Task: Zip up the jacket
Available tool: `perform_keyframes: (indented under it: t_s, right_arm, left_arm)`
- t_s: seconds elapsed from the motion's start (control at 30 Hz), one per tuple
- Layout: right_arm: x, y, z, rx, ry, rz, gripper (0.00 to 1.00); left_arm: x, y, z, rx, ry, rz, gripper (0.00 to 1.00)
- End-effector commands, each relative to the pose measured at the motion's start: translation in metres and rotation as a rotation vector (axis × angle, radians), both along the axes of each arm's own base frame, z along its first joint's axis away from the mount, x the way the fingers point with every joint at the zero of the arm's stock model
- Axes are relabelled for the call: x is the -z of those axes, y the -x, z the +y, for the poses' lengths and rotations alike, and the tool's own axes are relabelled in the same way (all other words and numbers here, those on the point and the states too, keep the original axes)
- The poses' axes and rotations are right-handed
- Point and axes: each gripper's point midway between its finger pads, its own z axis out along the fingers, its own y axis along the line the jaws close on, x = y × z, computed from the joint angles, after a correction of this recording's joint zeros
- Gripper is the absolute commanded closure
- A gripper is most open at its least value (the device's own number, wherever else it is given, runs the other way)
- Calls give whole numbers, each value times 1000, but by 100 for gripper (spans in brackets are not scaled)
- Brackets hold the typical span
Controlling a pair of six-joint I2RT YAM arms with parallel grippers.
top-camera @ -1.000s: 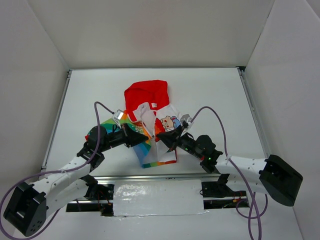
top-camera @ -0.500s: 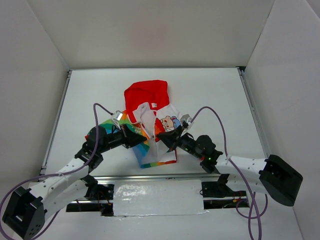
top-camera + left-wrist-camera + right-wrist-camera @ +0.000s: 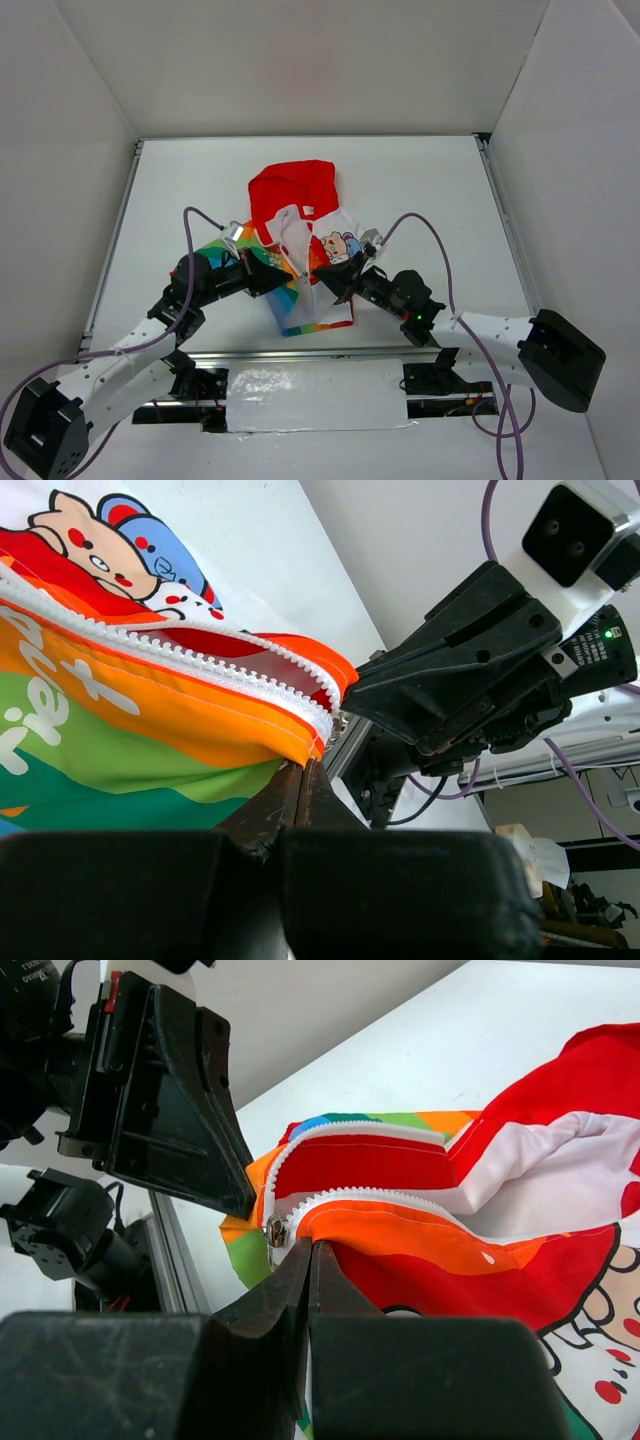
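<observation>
The jacket (image 3: 318, 215) lies mid-table, red hood (image 3: 292, 190) at the far end, rainbow stripes on the left and cartoon print on the right. Its front is unzipped, with white zipper teeth (image 3: 200, 652) running along both edges. My left gripper (image 3: 287, 279) is shut on the orange bottom corner of the rainbow side (image 3: 250, 725). My right gripper (image 3: 325, 284) is shut on the orange edge of the other side (image 3: 420, 1235). Just left of its tips hangs the metal zipper slider (image 3: 272, 1232). The two grippers face each other a few centimetres apart.
White walls enclose the table on three sides. A metal rail (image 3: 300, 353) runs along the near edge, just below the jacket's hem. Purple cables (image 3: 430, 235) loop above both arms. A silvery patch (image 3: 315, 400) lies between the arm bases.
The left arm's rear links have shifted slightly to the left. Both grippers and the jacket stay where they were.
</observation>
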Motion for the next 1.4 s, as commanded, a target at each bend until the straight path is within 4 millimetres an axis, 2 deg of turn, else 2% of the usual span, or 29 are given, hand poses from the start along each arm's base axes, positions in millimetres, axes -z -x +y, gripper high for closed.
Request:
perform_keyframes:
  t_s: [0.0, 0.43, 1.37]
  right_arm:
    - [-12, 1, 0, -8, -29, -49, 100]
    - [-13, 2, 3, -25, -27, -49, 100]
    - [-25, -6, 3, 8, -41, -41, 100]
  left_arm:
    - [-36, -1, -3, 12, 59, -101, 100]
    - [-38, 1, -6, 29, 82, -99, 100]
    - [-19, 2, -7, 46, 53, -73, 100]
